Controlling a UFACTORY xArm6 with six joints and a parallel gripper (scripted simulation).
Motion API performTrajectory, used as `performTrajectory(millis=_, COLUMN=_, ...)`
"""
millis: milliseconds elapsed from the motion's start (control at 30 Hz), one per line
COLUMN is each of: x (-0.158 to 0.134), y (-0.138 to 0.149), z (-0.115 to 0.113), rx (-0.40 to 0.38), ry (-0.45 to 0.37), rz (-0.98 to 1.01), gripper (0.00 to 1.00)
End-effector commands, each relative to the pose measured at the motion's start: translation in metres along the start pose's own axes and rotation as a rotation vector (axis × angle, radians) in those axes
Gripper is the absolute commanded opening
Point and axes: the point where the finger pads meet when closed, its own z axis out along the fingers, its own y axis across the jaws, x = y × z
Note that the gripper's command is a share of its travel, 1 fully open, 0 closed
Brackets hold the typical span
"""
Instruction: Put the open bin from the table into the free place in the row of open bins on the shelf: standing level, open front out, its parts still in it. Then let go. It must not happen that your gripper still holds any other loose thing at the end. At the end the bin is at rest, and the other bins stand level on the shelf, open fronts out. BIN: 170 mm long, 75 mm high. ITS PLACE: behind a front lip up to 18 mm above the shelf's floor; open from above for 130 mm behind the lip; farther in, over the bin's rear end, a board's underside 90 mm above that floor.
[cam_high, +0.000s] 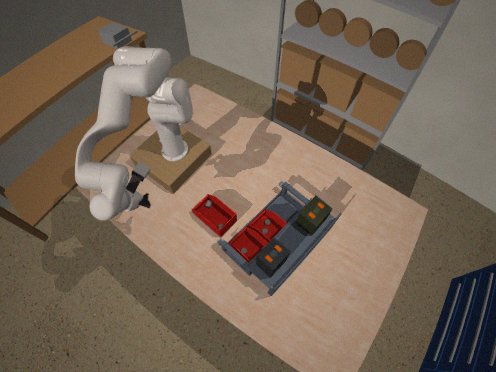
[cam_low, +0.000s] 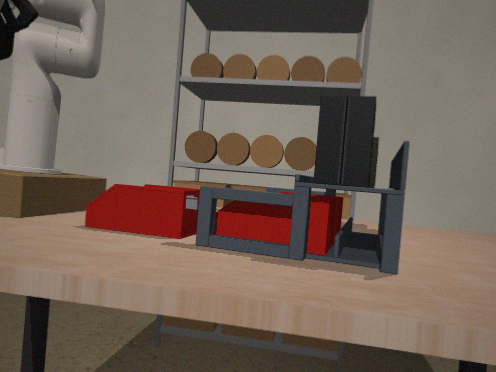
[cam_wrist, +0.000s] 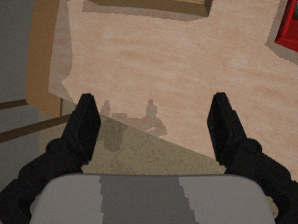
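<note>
The loose red open bin (cam_high: 215, 214) stands on the table top to the left of the grey shelf (cam_high: 280, 235), with small grey parts in it. It also shows in the exterior view (cam_low: 140, 210), and its corner shows at the right edge of the wrist view (cam_wrist: 289, 23). Two red bins (cam_high: 248, 243) (cam_high: 267, 224) stand side by side in the shelf's row. The shelf floor beyond them (cam_high: 288, 204) looks bare. My gripper (cam_high: 145, 201) is open and empty, well to the left of the loose bin, over the table's left edge (cam_wrist: 156, 119).
Two dark boxes (cam_high: 272, 257) (cam_high: 314, 214) sit on the shelf's upper board. The arm's wooden base block (cam_high: 172, 160) is behind the gripper. A workbench (cam_high: 45, 100) stands at the left. A tall storage rack (cam_high: 350, 75) stands at the back.
</note>
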Motion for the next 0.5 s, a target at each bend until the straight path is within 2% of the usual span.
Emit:
performTrajectory(millis=0, x=0.0, y=0.0, z=-0.001, rx=-0.001, ry=-0.004, rz=0.001, gripper=1.0)
performTrajectory(millis=367, x=0.0, y=0.0, z=-0.001, rx=-0.001, ry=-0.004, rz=0.001, gripper=1.0)
performTrajectory(millis=467, x=0.019, y=0.022, z=0.001, rx=-0.014, ry=-0.098, rz=-0.123, gripper=1.0)
